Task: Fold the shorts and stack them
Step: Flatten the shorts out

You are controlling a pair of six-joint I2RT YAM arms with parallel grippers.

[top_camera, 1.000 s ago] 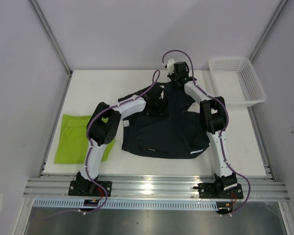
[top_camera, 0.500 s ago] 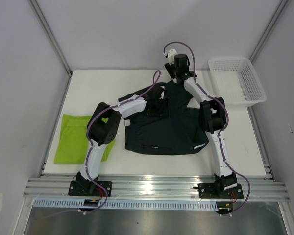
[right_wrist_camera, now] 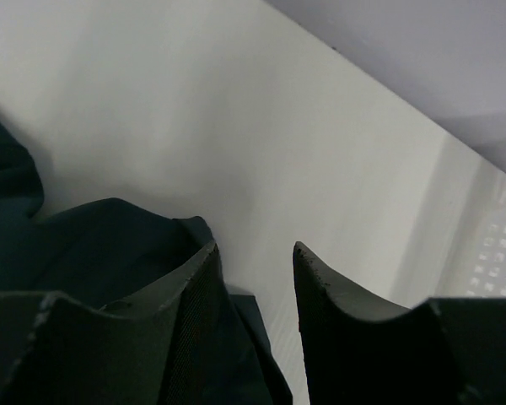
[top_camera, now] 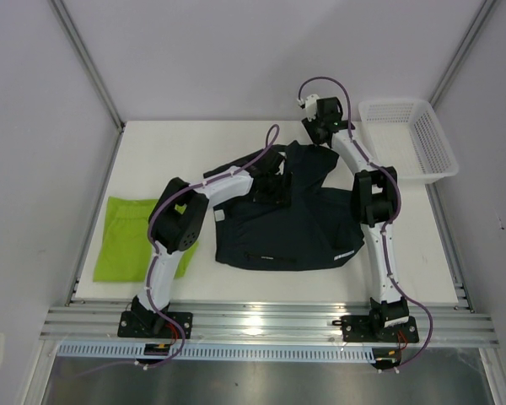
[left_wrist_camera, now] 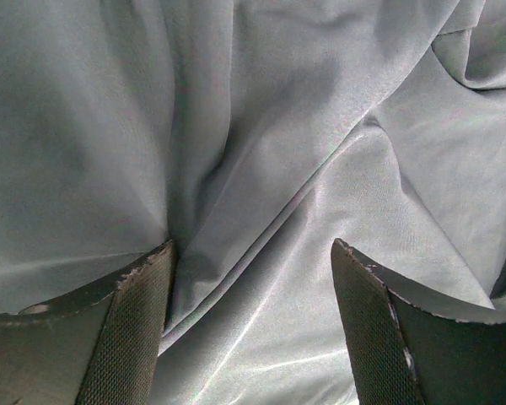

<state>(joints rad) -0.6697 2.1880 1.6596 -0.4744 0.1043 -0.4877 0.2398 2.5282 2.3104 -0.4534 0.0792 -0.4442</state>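
The white table [top_camera: 177,152] fills the top view, walled on three sides.

The navy shorts [top_camera: 287,228] lie spread at mid-table, a little toward 3 o'clock. Their 6 o'clock edge is flat and straight. The 12 o'clock part is rumpled, and a flap runs up toward 1 o'clock. White print shows near their 4 o'clock corner.

The left arm [top_camera: 181,224] rises from 7 o'clock, bends at its elbow and reaches toward 2 o'clock onto the navy shorts. The right arm [top_camera: 373,202] rises from 5 o'clock along the 3 o'clock edge of the navy shorts, to their 1 o'clock tip.

The green shorts [top_camera: 131,240] lie flat at 8 o'clock, apart from the navy pair. The left elbow overhangs their 3 o'clock edge.

The basket [top_camera: 443,152] stands in the 2 o'clock corner, just beside the right wrist.

The left gripper [top_camera: 274,173] sits over the 11 o'clock part of the navy shorts. Its wrist view shows the gripper [left_wrist_camera: 253,253] spread wide above creased fabric, with nothing pinched. I cannot tell whether the pads touch the cloth.

The right gripper [top_camera: 320,133] is at the navy flap's far tip. Its wrist view shows the gripper [right_wrist_camera: 255,249] parted by a narrow gap through which bare table shows. The fabric edge reaches into the gap between the two fingers.
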